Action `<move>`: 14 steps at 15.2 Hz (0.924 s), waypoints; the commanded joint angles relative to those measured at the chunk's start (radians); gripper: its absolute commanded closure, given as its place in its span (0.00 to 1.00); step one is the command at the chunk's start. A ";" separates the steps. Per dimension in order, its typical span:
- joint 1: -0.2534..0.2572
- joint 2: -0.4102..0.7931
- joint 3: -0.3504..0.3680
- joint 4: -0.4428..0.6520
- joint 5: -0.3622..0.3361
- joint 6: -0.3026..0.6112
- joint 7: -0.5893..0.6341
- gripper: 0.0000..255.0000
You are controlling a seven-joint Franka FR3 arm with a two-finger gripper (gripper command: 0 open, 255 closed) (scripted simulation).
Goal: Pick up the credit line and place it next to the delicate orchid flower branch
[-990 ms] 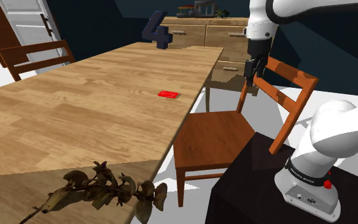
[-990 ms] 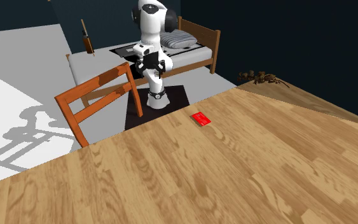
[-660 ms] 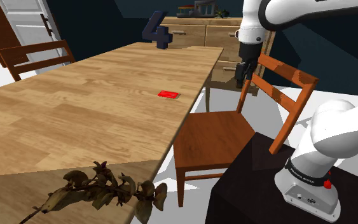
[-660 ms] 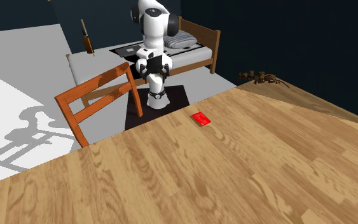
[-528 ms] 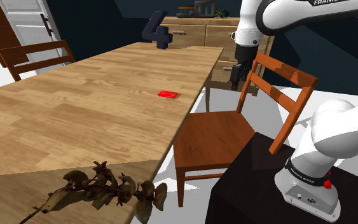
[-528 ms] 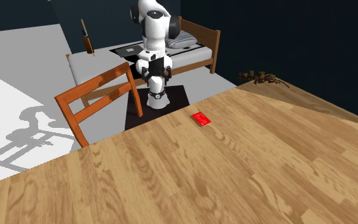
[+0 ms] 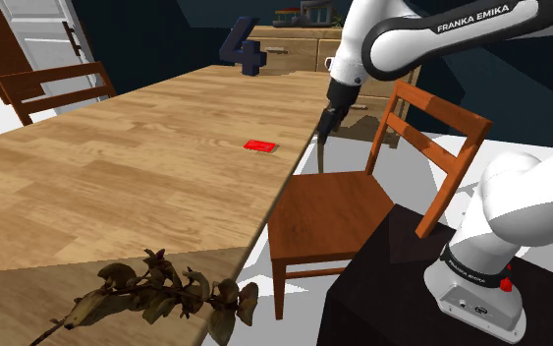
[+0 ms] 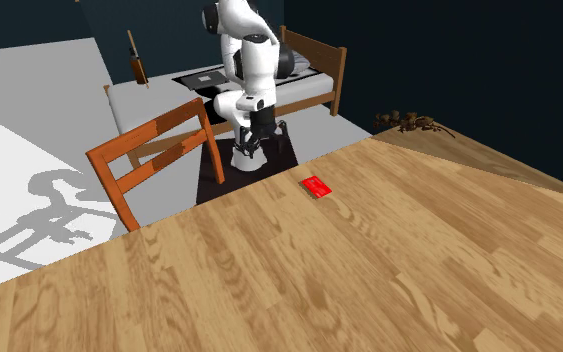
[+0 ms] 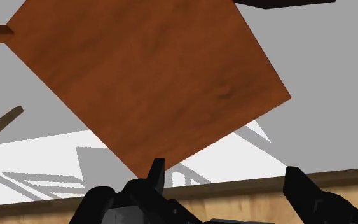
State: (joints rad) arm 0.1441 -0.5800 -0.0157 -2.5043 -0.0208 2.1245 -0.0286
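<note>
Your gripper (image 7: 323, 128) hangs above the chair (image 7: 328, 211), fingers spread wide (ready for that flat card (image 7: 260, 145)), well short of it.

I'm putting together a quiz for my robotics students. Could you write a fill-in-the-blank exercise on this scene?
1. The card lying flat on the wooden table is ___ in colour.
2. The fingers of the gripper stand ___, clasping nothing.
3. The dark figure near the table's far end in the shoulder view is the numeral ___.

Missing words: red; open; 4
</note>
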 commanded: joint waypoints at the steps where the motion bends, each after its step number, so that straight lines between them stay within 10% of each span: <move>1: 0.020 0.047 0.002 0.014 0.015 0.085 -0.016 0.00; 14: 0.157 0.359 0.018 0.174 0.134 0.543 -0.160 0.00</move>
State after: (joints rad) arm 0.2894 -0.2458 0.0020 -2.3399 0.0995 2.6263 -0.1706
